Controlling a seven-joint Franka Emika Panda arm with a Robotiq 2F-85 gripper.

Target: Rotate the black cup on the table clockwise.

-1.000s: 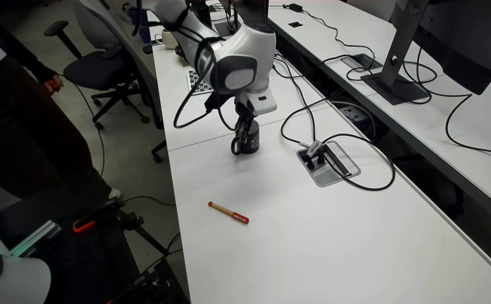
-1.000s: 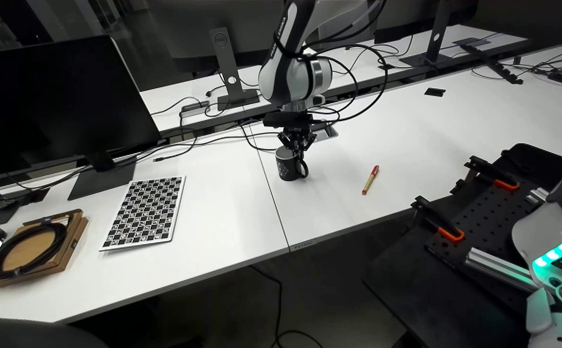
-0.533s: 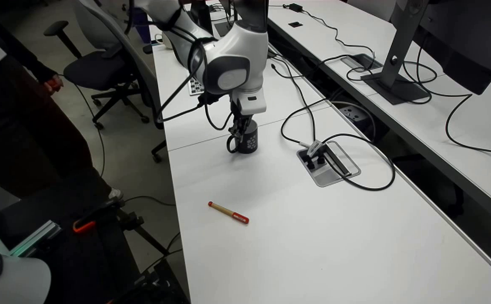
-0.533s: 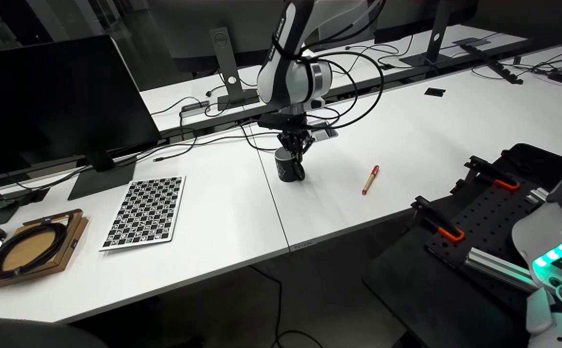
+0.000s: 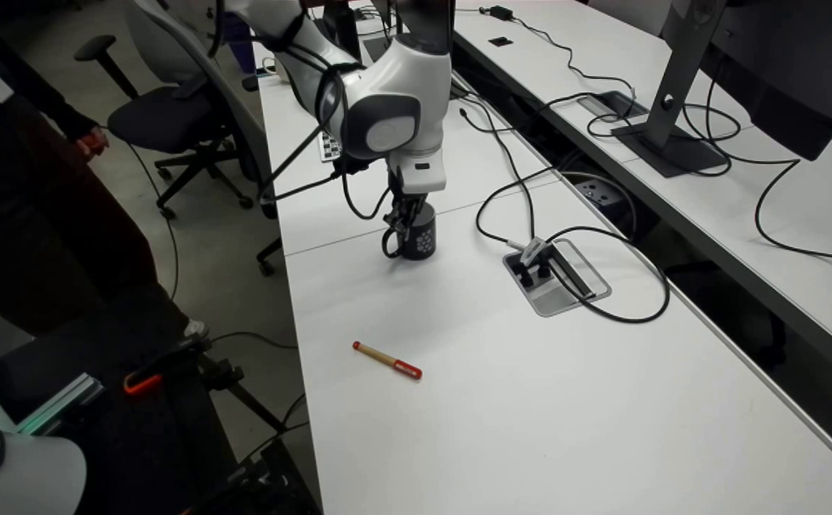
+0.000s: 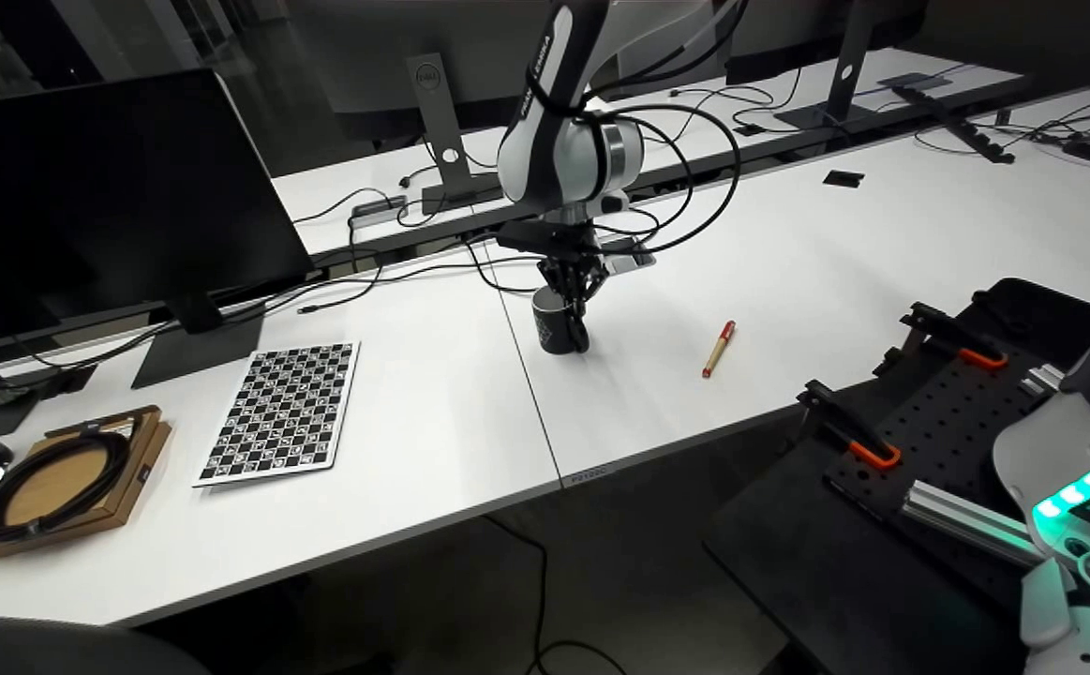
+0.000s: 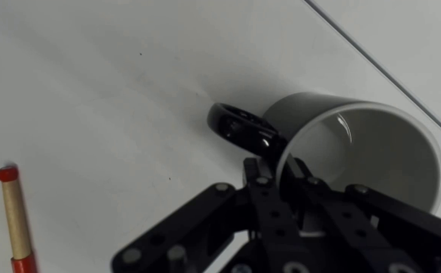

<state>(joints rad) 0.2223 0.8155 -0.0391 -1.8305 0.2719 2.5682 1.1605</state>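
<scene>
The black cup stands upright on the white table, and it also shows in an exterior view. Its paw-like pattern and side handle face the table's near side. My gripper points down at the cup's rim beside the handle. In the wrist view the gripper is shut on the cup wall, with one finger outside near the handle and the other inside the cup. The cup's pale inside and black handle show there. The fingers hide part of the rim.
A red-and-tan pen lies on the table. A cable outlet box with looping black cables is beside the cup. A checkered board, a monitor and a coiled cable on a box stand farther along.
The cup has turned clockwise as seen from above; its handle and pattern have swung round. My gripper has swung slightly with it, staying on the rim. The pen has not moved.
</scene>
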